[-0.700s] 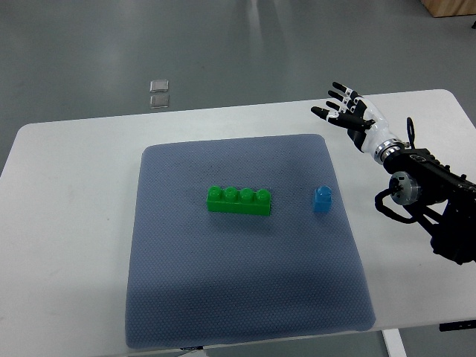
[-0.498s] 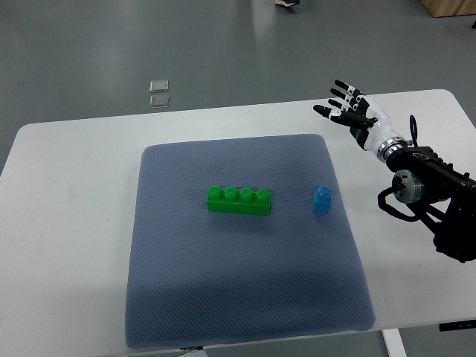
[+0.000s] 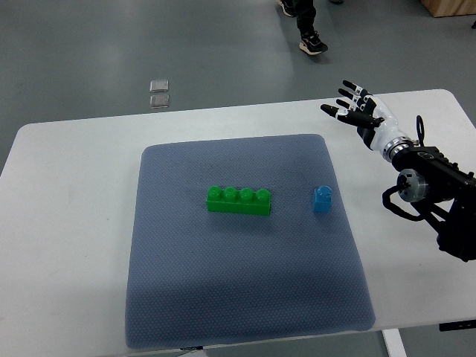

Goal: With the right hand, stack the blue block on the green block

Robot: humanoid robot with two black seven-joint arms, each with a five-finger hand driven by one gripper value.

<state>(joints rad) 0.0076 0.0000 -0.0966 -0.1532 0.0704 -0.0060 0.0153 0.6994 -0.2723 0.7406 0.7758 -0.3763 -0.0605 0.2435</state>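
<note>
right hand (image 3: 360, 113) fingers spread, probably above table, well apart from blue block (image 3: 322, 198).

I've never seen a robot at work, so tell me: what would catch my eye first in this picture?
Probably the bright green block, lying in the middle of a blue-grey mat on a white table, with a small blue block to its right. Next, the robot's right hand at the table's far right, fingers spread and holding nothing. A person's foot shows on the floor beyond.
</note>
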